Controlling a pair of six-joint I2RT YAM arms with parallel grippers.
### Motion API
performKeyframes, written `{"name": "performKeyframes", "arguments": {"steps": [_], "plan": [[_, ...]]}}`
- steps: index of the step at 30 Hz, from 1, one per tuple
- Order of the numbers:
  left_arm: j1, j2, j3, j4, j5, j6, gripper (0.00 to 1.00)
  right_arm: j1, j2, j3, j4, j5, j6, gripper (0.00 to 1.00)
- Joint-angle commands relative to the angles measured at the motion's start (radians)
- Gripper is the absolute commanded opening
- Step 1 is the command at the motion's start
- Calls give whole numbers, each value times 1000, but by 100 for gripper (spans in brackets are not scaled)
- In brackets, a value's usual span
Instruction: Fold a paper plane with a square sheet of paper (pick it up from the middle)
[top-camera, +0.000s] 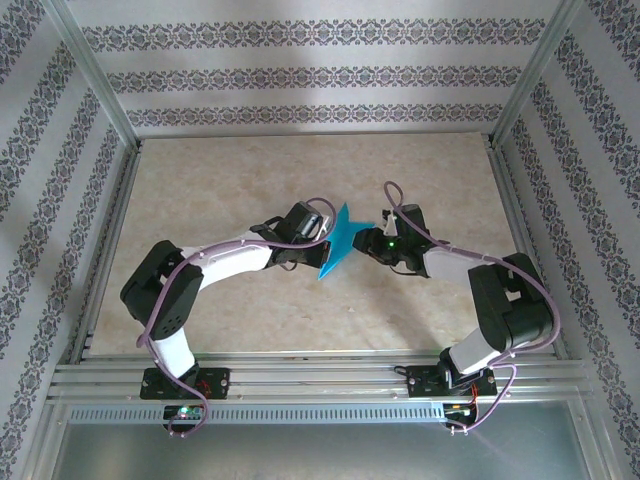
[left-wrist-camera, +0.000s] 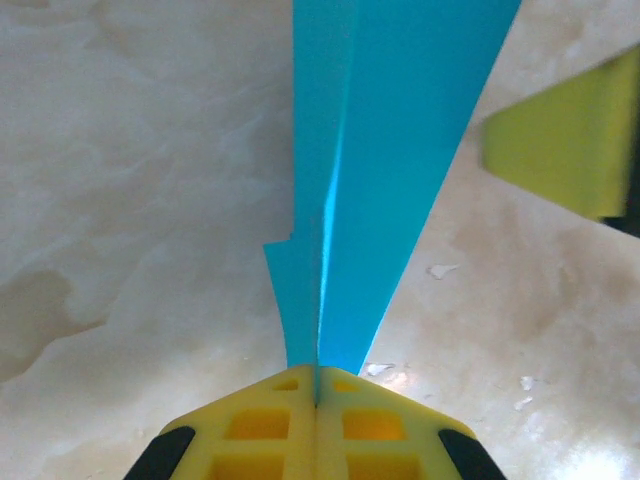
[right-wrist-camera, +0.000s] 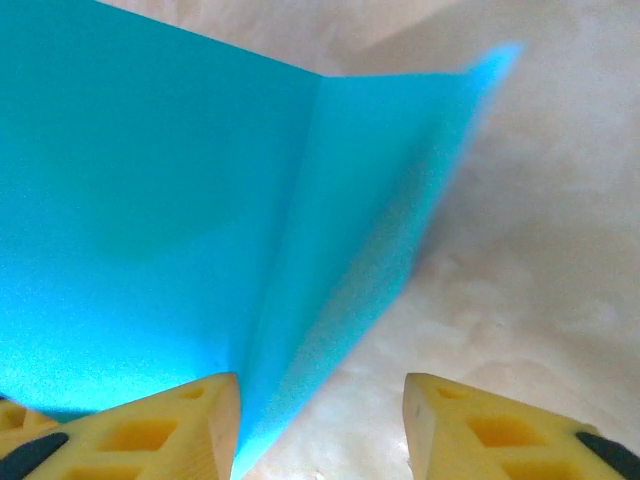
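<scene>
Paper plane (top-camera: 338, 240): state the quantity. (Operator)

One unit, teal-blue, folded along more than one visible crease. Also counted: two arms, two grippers, one table (top-camera: 230, 180). (Inspector)

Report the left gripper (left-wrist-camera: 317, 398). (Operator)

Its two fingers are pressed together and pinch the narrow end of the paper plane on a fold. From the fingertips the paper runs straight ahead and widens as it goes, standing on edge over the table. One finger (left-wrist-camera: 565, 140) of the other gripper shows blurred, ahead and to the right of the paper. (Inspector)

Report the right gripper (right-wrist-camera: 318, 400). (Operator)

Jaws spread, with a clear gap between them. The paper plane lies ahead of the fingertips. One crease runs down toward the finger on the left of the wrist view, and one flap reaches into the gap beside that finger. Contact with that finger cannot be confirmed. The other finger stands apart from the paper. (Inspector)

Arm pose? (Operator)

The left arm (top-camera: 230, 262) is bent at the elbow, forearm reaching toward the table centre. The right arm (top-camera: 470, 270) mirrors it, forearm reaching inward. The two grippers face each other, with the paper plane between them. (Inspector)
</scene>
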Motion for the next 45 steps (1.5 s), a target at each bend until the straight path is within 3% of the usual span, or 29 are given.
{"name": "performKeyframes", "arguments": {"steps": [1, 8, 15, 20, 25, 30, 36, 41, 45], "plan": [[-18, 9, 25, -81, -96, 3, 2, 4, -78, -52, 15, 104, 41, 52], [-52, -16, 51, -117, -118, 22, 2, 21, -134, -40, 36, 48, 36, 53], [-127, 39, 106, -155, -153, -2, 2, 24, -184, -94, 120, 72, 94, 44], [-155, 73, 134, -137, -115, -12, 2, 21, -174, -96, 105, 81, 110, 41], [-172, 105, 153, -140, -100, -26, 1, -11, -135, -118, 67, 112, 178, 29], [-181, 117, 158, -136, -81, -18, 1, -13, -115, -134, 34, 125, 205, 27], [-176, 101, 189, -210, -156, 1, 1, -13, -179, -78, -38, 126, 166, 37], [-121, 34, 184, -273, -195, 3, 1, -13, -238, -3, -171, 167, 110, 56], [-64, -26, 187, -356, -256, 27, 1, -8, -223, 22, -236, 220, 86, 62]]}}
